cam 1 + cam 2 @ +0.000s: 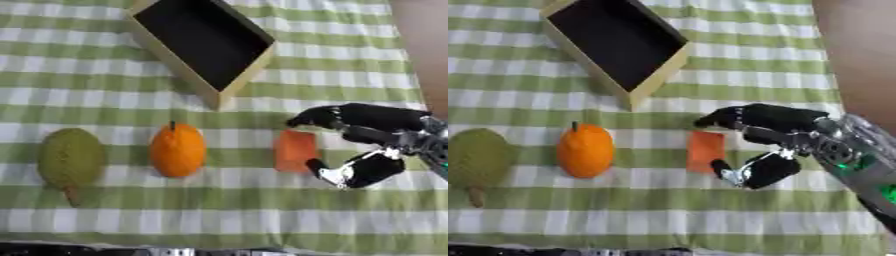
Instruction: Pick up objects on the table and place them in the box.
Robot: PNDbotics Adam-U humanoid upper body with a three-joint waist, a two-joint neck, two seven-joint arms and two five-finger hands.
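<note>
Blocking the orange block's (295, 150) right edge: right robot hand (367, 145).

Soft, even daylight fills both views, bright without glare. The whole scene is slightly blurred, most on the right hand (767, 145). Faint shadows hug the orange fruit (178, 150) and the green fruit (70, 157); the box (234, 83) interior reads flat black.

1 box (241, 80), 1 orange fruit (178, 150), 1 green fruit (70, 157), 1 orange block (295, 150)
</note>
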